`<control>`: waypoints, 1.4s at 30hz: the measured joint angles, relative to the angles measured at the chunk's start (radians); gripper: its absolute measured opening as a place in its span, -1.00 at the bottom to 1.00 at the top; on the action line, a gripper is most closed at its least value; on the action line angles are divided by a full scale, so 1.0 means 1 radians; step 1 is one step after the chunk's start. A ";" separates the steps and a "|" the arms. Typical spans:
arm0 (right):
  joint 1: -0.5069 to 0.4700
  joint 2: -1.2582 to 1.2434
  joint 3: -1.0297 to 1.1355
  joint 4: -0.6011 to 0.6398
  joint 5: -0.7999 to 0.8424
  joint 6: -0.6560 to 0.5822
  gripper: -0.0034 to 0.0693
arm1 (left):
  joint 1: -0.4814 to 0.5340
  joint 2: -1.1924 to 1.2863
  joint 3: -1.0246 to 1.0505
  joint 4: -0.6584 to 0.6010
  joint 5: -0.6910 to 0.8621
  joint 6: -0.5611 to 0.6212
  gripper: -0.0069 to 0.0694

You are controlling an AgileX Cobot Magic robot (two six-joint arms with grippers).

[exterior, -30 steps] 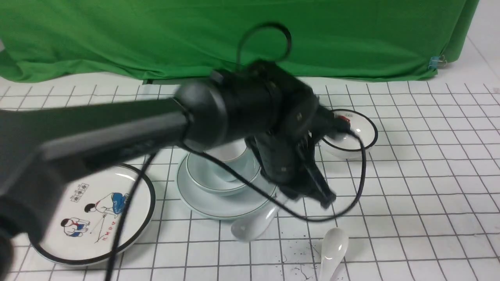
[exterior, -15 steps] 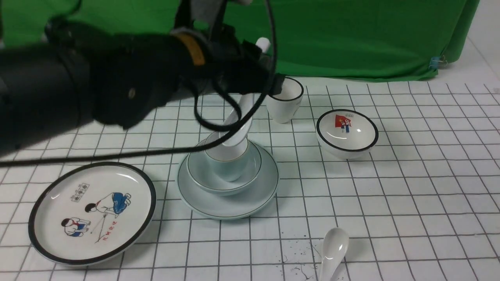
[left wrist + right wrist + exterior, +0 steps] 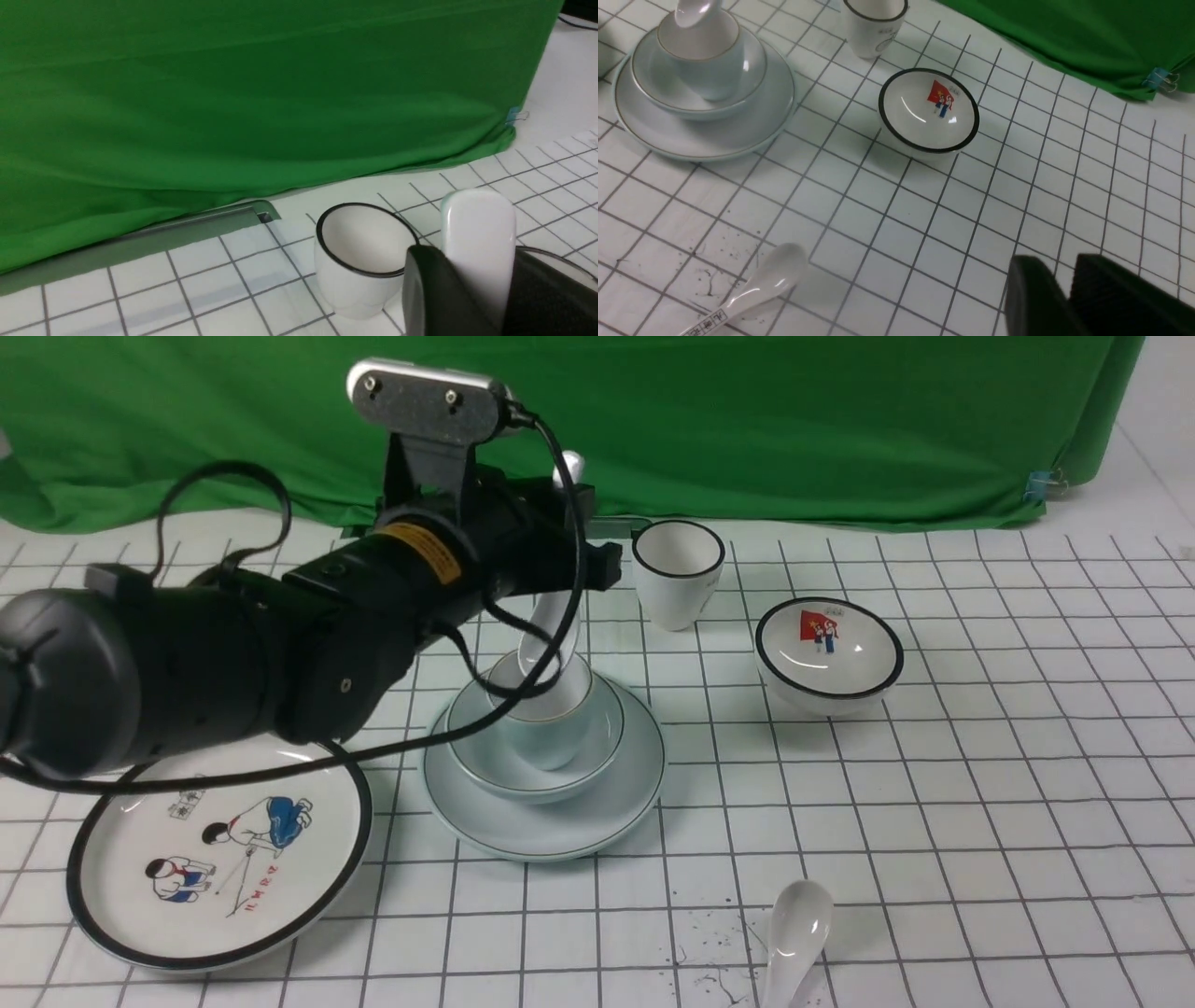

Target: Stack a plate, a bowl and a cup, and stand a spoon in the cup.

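The white gridded counter (image 3: 980,784) carries a pale blue-green plate (image 3: 546,826) below the left end effector (image 3: 571,537), a cartoon plate (image 3: 219,859) lower and to its left, a black-rimmed cup (image 3: 679,574) just right of it, a red-flag bowl (image 3: 829,653) farther right, and a loose white spoon (image 3: 794,929) well nearer the robot, among what may be ink specks.

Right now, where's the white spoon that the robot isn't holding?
In the front view the loose spoon lies on the table close to the robot, right of centre, apart from the plate and to its right.
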 joint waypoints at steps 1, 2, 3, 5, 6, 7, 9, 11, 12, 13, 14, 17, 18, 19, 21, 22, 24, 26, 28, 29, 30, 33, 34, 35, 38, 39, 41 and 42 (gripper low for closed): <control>0.000 0.000 0.000 0.000 -0.006 0.003 -0.44 | 0.003 0.013 0.000 0.000 0.000 0.000 -0.59; 0.000 0.000 0.000 0.000 -0.008 0.006 -0.44 | 0.003 0.017 0.000 0.000 0.000 0.000 -0.59; 0.000 0.000 0.000 0.000 -0.016 0.008 -0.44 | 0.003 0.034 0.000 -0.002 0.000 0.000 -0.59; 0.000 0.000 0.000 0.000 -0.022 0.011 -0.44 | 0.003 0.054 0.000 -0.002 0.000 -0.001 -0.59; 0.000 0.000 0.000 0.000 -0.024 0.011 -0.44 | 0.003 0.062 0.001 -0.002 0.000 -0.001 -0.59; 0.000 0.000 0.000 0.000 -0.026 0.011 -0.44 | 0.003 0.072 0.001 -0.002 0.000 -0.001 -0.59; 0.000 0.000 0.000 0.000 -0.026 0.013 -0.44 | 0.003 0.086 0.001 -0.002 0.000 -0.001 -0.59; 0.000 0.000 0.000 0.000 -0.026 0.013 -0.44 | 0.003 0.090 0.001 -0.002 0.000 -0.001 -0.59; 0.000 0.000 0.000 0.000 -0.026 0.013 -0.44 | 0.003 0.090 0.001 -0.002 0.000 -0.001 -0.59; 0.000 0.000 0.000 0.000 -0.026 0.013 -0.44 | 0.003 0.090 0.001 -0.002 -0.001 -0.001 -0.59; 0.000 0.000 0.000 0.000 -0.026 0.013 -0.44 | 0.003 0.090 0.001 -0.002 -0.001 0.000 -0.57; 0.000 0.000 0.000 0.000 -0.026 0.013 -0.44 | 0.003 0.090 0.001 -0.002 0.008 0.000 -0.45; 0.000 0.000 0.000 0.000 -0.026 0.013 -0.44 | 0.003 0.089 0.001 -0.002 0.011 0.000 -0.42; 0.000 0.000 0.000 0.000 -0.026 0.013 -0.44 | 0.003 0.085 0.001 -0.002 0.027 0.000 -0.31; 0.000 0.000 0.000 0.000 -0.026 0.014 -0.44 | 0.003 0.069 0.001 -0.002 0.072 0.000 -0.12; 0.000 0.000 0.000 0.000 -0.026 0.014 -0.44 | 0.003 0.057 0.001 -0.002 0.090 0.000 -0.07; 0.000 0.000 0.000 0.000 -0.025 0.014 -0.44 | 0.003 0.000 0.001 -0.002 0.160 0.000 0.10; 0.000 0.000 0.000 0.000 -0.025 0.014 -0.46 | 0.003 -0.072 0.001 -0.002 0.228 0.000 0.18; 0.000 0.000 0.000 0.000 -0.025 0.014 -0.46 | 0.003 -0.160 -0.008 0.004 0.333 0.006 0.19; 0.000 0.000 0.000 0.000 -0.025 0.014 -0.46 | 0.003 -0.214 -0.015 0.016 0.389 0.008 0.16; 0.000 0.000 0.000 0.000 -0.025 0.015 -0.46 | 0.003 -0.270 -0.023 0.031 0.447 0.010 0.10; 0.000 0.000 0.000 0.000 -0.029 0.015 -0.47 | 0.003 -0.414 -0.031 0.073 0.579 0.010 -0.10; 0.000 0.000 0.000 0.001 -0.041 0.015 -0.49 | 0.003 -0.486 -0.031 0.097 0.680 0.010 -0.31; 0.000 0.000 0.000 0.005 -0.049 0.015 -0.51 | 0.003 -0.532 -0.031 0.112 0.748 0.010 -0.44; 0.000 0.000 0.000 0.026 -0.085 0.015 -0.64 | 0.003 -0.642 -0.024 0.150 0.917 0.010 -0.75; 0.000 0.000 0.000 0.036 -0.100 0.015 -0.71 | 0.003 -0.684 -0.008 0.159 0.962 0.011 -0.83; 0.000 0.000 0.000 0.047 -0.124 0.015 -0.82 | 0.003 -0.747 0.029 0.165 1.005 0.011 -0.88; 0.000 0.000 0.000 0.055 -0.149 0.015 -0.87 | 0.003 -0.823 0.088 0.169 1.031 0.006 -0.91</control>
